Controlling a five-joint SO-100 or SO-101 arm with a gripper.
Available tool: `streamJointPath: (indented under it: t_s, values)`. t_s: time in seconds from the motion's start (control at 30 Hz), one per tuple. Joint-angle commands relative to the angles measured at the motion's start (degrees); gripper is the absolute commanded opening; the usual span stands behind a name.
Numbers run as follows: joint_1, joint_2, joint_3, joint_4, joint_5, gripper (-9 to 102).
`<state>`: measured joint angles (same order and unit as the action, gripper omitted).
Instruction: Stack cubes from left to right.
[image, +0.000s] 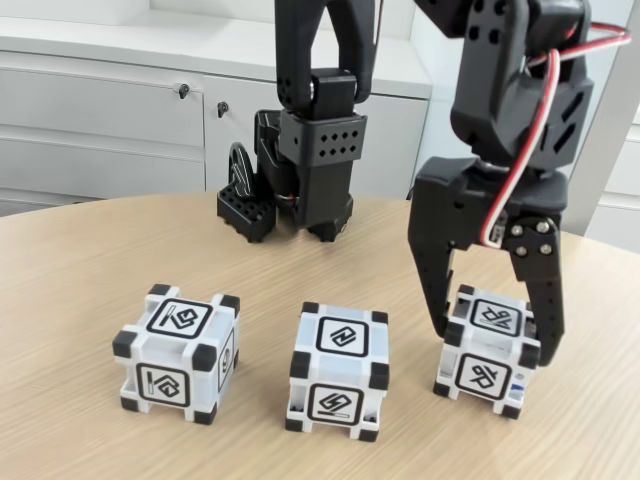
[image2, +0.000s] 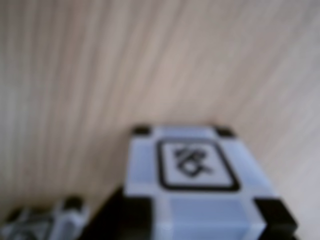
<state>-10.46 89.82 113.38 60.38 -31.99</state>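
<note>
Wooden table (image: 80, 250): my gripper (image: 493, 325), jaws spread and gripping nothing, straddles the rightmost of 3 cubes (image: 488, 352); an off-centre squeeze could twist it.

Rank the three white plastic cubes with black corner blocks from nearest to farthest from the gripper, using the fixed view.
1. The right white plastic cube with black corner blocks: it sits between the fingers of the black two-finger gripper.
2. The middle white plastic cube: to the gripper's left in the fixed view.
3. The left white plastic cube: farthest, at the row's far end.
</note>
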Motion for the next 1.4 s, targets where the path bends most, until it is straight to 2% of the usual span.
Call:
streamJointPath:
  t_s: [0.0,0.43,0.8,1.37]
  values:
    - [0.18,0.53,-0.53,0.44,-0.79,17]
    - [0.09,1.05,-0.53,0.44,0.79,15]
    - [0.09,10.37,-0.53,0.44,5.54,17]
    - [0.09,27.69,-0.53,1.32,20.48,18]
